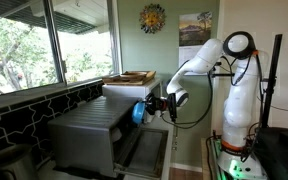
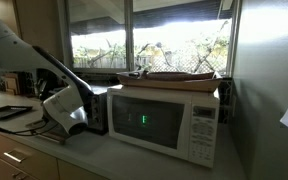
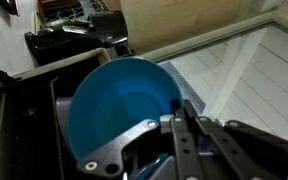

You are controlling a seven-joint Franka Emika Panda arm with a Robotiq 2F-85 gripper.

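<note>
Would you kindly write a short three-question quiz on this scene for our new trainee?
1. True or false: the pincer grips the rim of a blue bowl.
2. The reflection in the door of the white microwave glows: A) red B) green C) blue.
3. What lies on top of the microwave?
Key: 1 true; 2 B; 3 a wooden tray.

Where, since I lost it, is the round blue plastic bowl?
In an exterior view, the round blue plastic bowl hangs in the gripper beside the silver oven.
</note>
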